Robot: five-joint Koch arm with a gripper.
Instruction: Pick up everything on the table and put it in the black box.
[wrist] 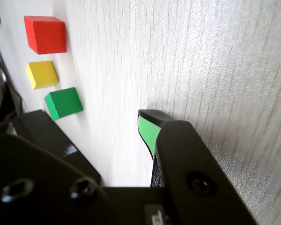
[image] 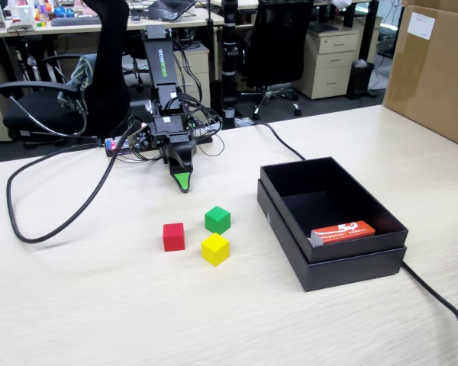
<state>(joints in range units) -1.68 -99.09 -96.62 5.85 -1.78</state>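
Observation:
Three small cubes lie together on the beige table (image: 99,305): red (image: 173,236), green (image: 217,219) and yellow (image: 214,248). The black box (image: 349,267) stands to their right. My gripper (image: 182,181) points down at the table behind the cubes, a short way from the green one, and holds nothing. In the wrist view the red cube (wrist: 46,33), yellow cube (wrist: 41,73) and green cube (wrist: 63,102) lie at the upper left, ahead of my gripper (wrist: 84,124). Its jaws stand apart with bare table between them; one green-padded fingertip (wrist: 147,129) shows at the right.
A flat orange-red packet (image: 343,231) lies inside the box. A black cable (image: 53,221) loops over the table's left part, and another (image: 439,301) runs past the box's right side. A brown carton (image: 435,69) stands at the back right. Office chairs stand behind the table.

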